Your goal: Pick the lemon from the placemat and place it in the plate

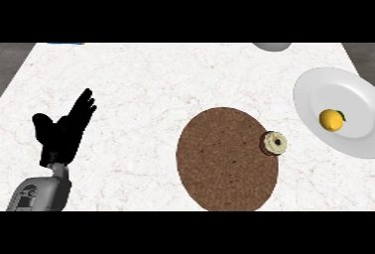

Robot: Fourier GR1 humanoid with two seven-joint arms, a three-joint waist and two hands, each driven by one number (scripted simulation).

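Lemon [331,119] lies in the white plate [326,88] at the right, apart from the brown round placemat [219,161], whose right edge carries a small round pastry [275,143]. Left hand [62,131] rests open at the left, fingers straight and up, holding nothing.

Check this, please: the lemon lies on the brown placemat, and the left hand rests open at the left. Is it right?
Not quite. The head view shows the lemon in the white plate at the right, not on the placemat. The left hand does rest open at the left.
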